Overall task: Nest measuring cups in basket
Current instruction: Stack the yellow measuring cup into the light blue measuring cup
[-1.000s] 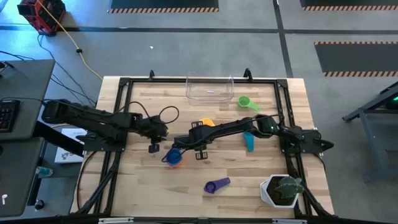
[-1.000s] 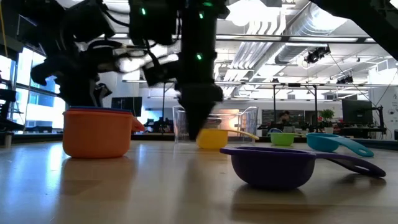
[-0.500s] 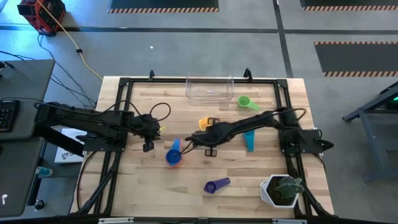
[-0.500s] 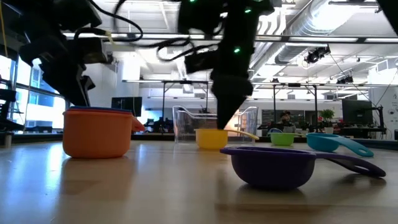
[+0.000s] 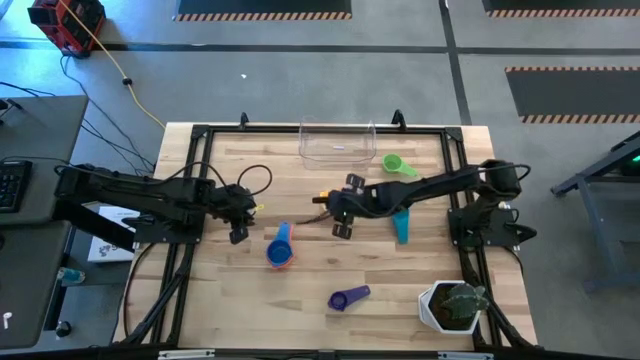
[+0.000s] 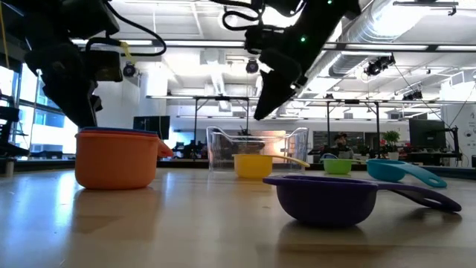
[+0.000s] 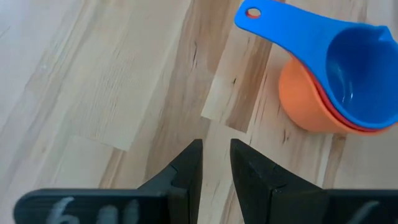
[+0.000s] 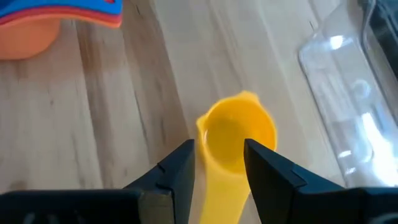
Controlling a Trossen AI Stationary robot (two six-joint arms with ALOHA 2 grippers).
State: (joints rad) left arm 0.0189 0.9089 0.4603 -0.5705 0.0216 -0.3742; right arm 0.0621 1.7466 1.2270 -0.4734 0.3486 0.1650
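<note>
My right gripper (image 5: pixel 330 204) (image 8: pixel 219 144) is open and raised above the yellow cup (image 5: pixel 326 196), which rests on its base at mid-table (image 6: pixel 253 165); in the right wrist view the cup's handle (image 8: pixel 225 190) shows between the fingers, below them. My left gripper (image 5: pixel 238 233) (image 7: pixel 216 144) is empty, its fingers a narrow gap apart, left of the blue cup (image 7: pixel 348 74) that sits nested in the orange cup (image 7: pixel 305 106). The clear basket (image 5: pixel 338 143) stands at the far edge. The green (image 5: pixel 396 165), teal (image 5: pixel 401 226) and purple (image 5: pixel 348 297) cups lie apart on the table. A pinkish-red cup shows between the blue and orange cups.
A white pot with a green plant (image 5: pixel 452 306) stands at the near right corner. A black frame (image 5: pixel 200 180) runs around the tabletop. Bare wood lies between the nested cups (image 5: pixel 279 248) and the basket.
My right gripper has risen from the table beside the nested blue and orange cups and gone toward the table's right and far side, and now stands over the yellow cup. My left gripper has drawn back a little toward the left edge. No cup has moved.
</note>
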